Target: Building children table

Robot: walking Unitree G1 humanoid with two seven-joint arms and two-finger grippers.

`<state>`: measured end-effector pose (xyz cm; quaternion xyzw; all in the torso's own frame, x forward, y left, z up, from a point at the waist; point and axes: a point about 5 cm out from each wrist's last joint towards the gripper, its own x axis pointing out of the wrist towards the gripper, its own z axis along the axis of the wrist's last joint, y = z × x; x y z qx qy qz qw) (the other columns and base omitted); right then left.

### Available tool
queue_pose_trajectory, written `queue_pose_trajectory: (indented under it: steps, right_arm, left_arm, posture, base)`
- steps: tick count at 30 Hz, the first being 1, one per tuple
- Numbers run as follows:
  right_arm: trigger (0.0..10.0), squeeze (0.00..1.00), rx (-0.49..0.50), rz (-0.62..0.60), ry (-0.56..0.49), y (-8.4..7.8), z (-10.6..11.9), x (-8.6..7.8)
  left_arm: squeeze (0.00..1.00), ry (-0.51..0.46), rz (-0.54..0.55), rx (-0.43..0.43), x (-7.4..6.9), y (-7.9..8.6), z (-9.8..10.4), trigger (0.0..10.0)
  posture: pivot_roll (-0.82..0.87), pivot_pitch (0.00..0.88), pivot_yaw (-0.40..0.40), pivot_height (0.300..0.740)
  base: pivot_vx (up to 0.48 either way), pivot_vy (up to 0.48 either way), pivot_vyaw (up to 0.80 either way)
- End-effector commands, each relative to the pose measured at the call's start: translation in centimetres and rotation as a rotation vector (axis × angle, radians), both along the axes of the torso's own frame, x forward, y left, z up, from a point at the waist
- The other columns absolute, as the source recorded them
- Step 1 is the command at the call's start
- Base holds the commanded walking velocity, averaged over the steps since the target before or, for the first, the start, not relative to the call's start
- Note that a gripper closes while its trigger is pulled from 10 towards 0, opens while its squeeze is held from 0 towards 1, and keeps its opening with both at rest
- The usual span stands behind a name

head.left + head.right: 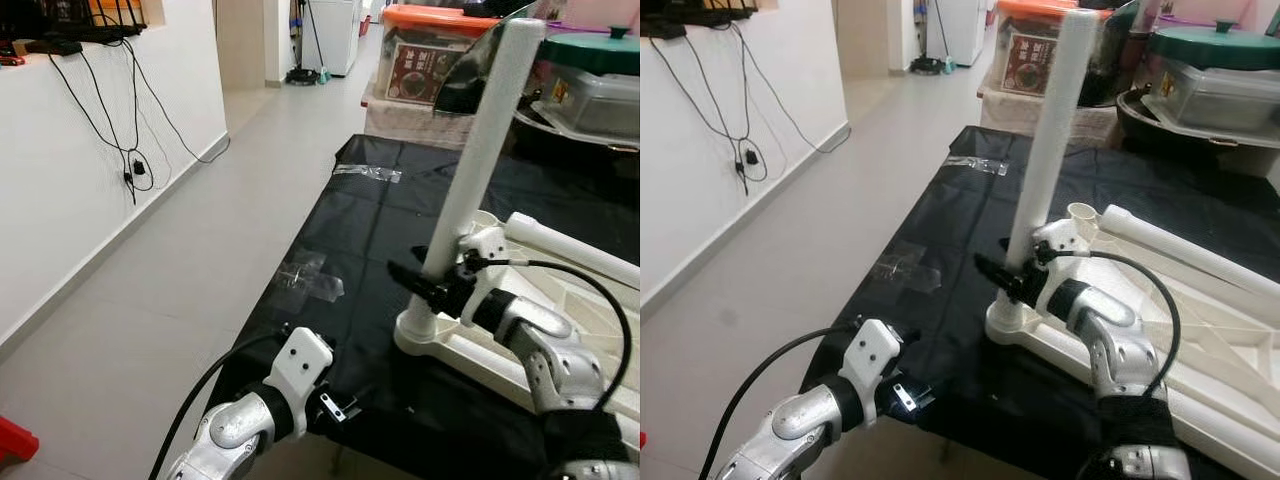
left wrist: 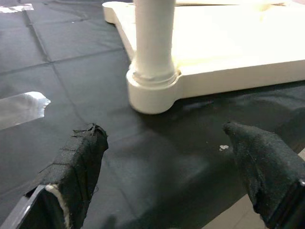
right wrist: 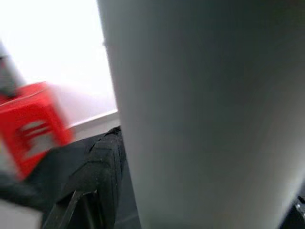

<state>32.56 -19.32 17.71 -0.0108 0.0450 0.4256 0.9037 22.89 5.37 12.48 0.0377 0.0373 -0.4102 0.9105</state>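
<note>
The white tabletop (image 1: 560, 330) lies upside down on the black-covered worktop (image 1: 340, 250), with one white leg (image 1: 480, 150) standing upright in its corner socket and a second leg (image 1: 1180, 245) lying on the tabletop. The right gripper (image 1: 425, 285) has its jaws clamped on the upright leg just above the socket. The left gripper (image 2: 167, 162) hovers near that corner, jaws apart. Beyond the tabletop stand an orange-lidded box (image 1: 430, 55) and a green-lidded bin (image 1: 1210, 75), contents unclear.

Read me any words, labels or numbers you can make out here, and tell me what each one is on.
No text is readable.
Dark label on the clear orange-lidded storage box: print too small and blurred.
White marks on the red box in the right wrist view: blurred.
White plastic table leg and white tabletop: no markings.
</note>
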Motion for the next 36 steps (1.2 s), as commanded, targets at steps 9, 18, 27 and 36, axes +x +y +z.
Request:
queue_pose_trajectory:
  steps: [9, 18, 27, 36]
  right_arm:
    - [0.0, 0.0, -0.065, 0.229, 0.064, 4.2, -2.3, 0.2]
    - [0.0, 0.0, -0.01, -0.425, 0.015, 1.8, -3.6, 1.8]
    - [0.0, 0.0, 0.01, -1.408, 0.159, -3.0, -6.3, -2.3]
    - [10.0, 0.0, 0.114, -1.409, 0.073, 0.0, -5.8, -2.1]
  left_arm:
    - [0.0, 0.003, -0.003, 0.008, -0.1, 0.0, -0.1, 10.0]
    - [0.0, -0.014, -0.002, -0.003, -0.2, 0.0, 0.0, 10.0]
    - [0.0, -0.071, 0.034, -0.038, 0.0, 0.3, 0.8, 10.0]
    - [0.0, -0.071, 0.027, -0.031, 0.0, 0.2, 0.6, 10.0]
  posture:
    - [0.17, 0.0, -0.069, 0.74]
    - [0.17, 0.0, -0.065, 0.74]
    - [0.15, 0.0, -0.055, 0.74]
    - [0.16, 0.0, -0.062, 0.74]
  base:
    - [0.0, 0.0, 0.0]
    - [0.0, 0.0, 0.0]
    - [0.0, 0.0, 0.0]
    - [0.0, 0.0, 0.0]
